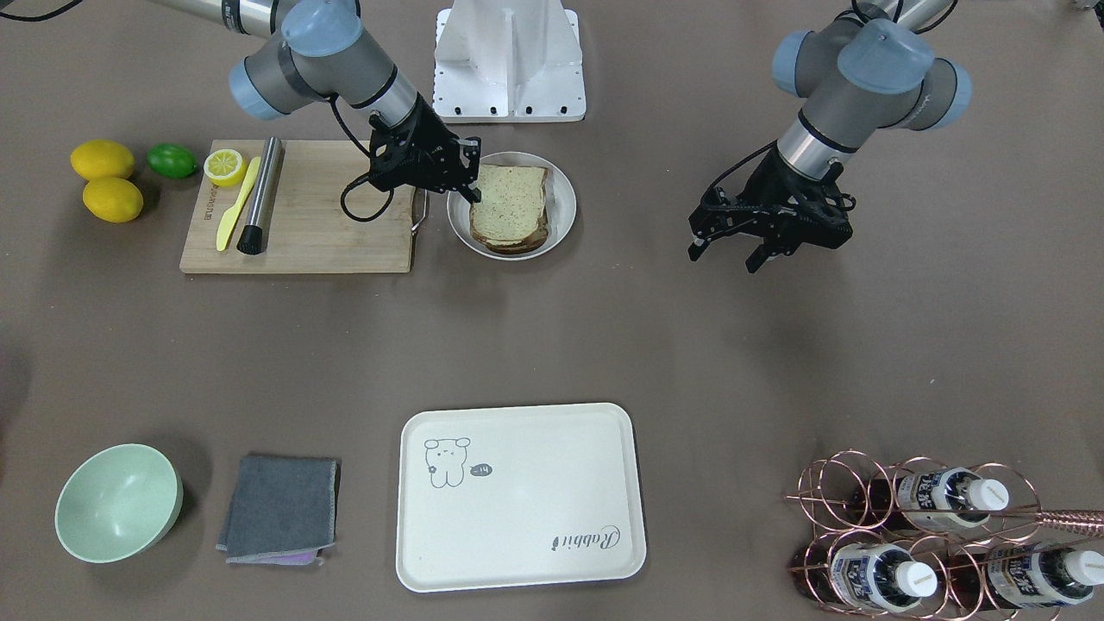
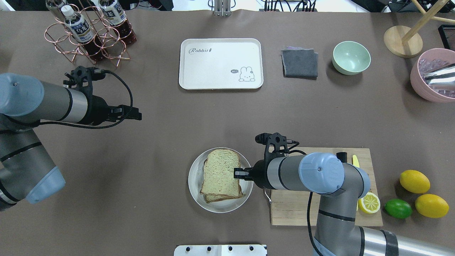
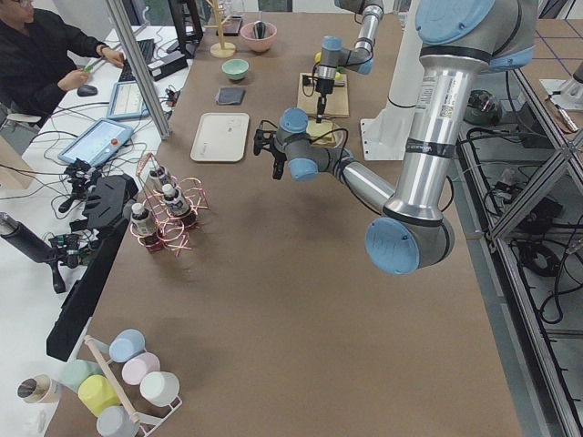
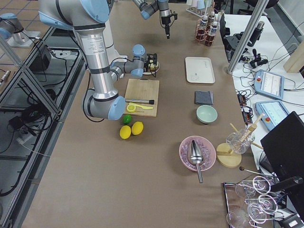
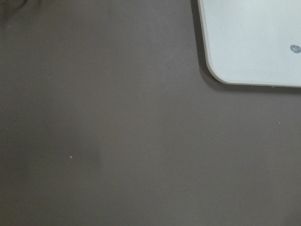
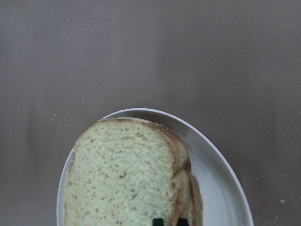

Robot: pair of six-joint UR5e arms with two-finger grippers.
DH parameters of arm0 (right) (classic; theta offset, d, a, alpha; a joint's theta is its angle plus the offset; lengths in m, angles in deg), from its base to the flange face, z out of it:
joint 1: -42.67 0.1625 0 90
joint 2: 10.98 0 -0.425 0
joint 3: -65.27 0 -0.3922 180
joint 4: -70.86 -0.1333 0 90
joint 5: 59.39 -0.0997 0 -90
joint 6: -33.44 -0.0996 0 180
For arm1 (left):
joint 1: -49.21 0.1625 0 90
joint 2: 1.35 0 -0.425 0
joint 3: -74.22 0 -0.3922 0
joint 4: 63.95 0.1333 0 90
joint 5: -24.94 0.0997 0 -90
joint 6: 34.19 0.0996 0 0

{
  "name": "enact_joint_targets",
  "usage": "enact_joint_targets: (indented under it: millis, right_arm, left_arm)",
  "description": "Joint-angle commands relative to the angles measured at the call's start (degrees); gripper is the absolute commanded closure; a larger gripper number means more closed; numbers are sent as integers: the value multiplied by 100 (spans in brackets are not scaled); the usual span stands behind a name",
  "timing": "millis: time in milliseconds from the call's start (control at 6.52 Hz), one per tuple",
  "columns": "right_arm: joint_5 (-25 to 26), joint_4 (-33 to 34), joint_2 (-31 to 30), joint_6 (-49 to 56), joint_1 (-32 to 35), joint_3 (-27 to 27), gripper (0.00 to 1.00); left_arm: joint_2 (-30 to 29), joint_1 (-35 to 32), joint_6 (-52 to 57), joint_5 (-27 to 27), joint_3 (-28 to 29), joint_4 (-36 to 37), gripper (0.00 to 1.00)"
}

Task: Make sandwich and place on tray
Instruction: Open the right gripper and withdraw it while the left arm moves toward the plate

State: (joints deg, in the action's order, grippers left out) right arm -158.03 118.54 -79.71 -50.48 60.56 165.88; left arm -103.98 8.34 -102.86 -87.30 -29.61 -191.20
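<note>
The sandwich is a stack of speckled bread slices on the round plate; the egg is hidden. It also shows in the overhead view and the right wrist view. My right gripper is at the stack's edge next to the cutting board, its jaws closed on the bread's crust. Its fingertips barely show at the bottom of the wrist view. The cream tray lies bare at the operators' side. My left gripper is open and empty above bare table.
A wooden cutting board with a yellow knife, a metal rod and a lemon half lies beside the plate. Lemons and a lime lie beyond it. A green bowl, grey cloth and bottle rack flank the tray.
</note>
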Motion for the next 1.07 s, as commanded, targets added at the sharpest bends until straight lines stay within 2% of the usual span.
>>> enact_joint_targets:
  millis: [0, 460, 767, 921]
  right_arm:
    - [-15, -5, 35, -55, 56, 55, 1]
    - [-198, 65, 1, -55, 328, 265, 1]
    - [-1424, 494, -43, -2, 1343, 292, 1]
    - [-1778, 470, -192, 68, 1775, 284, 1]
  left_arm:
    - [-55, 0, -6, 0, 21, 7, 3]
    - [-388, 131, -302, 0, 30, 16, 3]
    - [-574, 971, -1068, 839, -67, 16, 3]
    - [-591, 1384, -1331, 1175, -93, 16, 3]
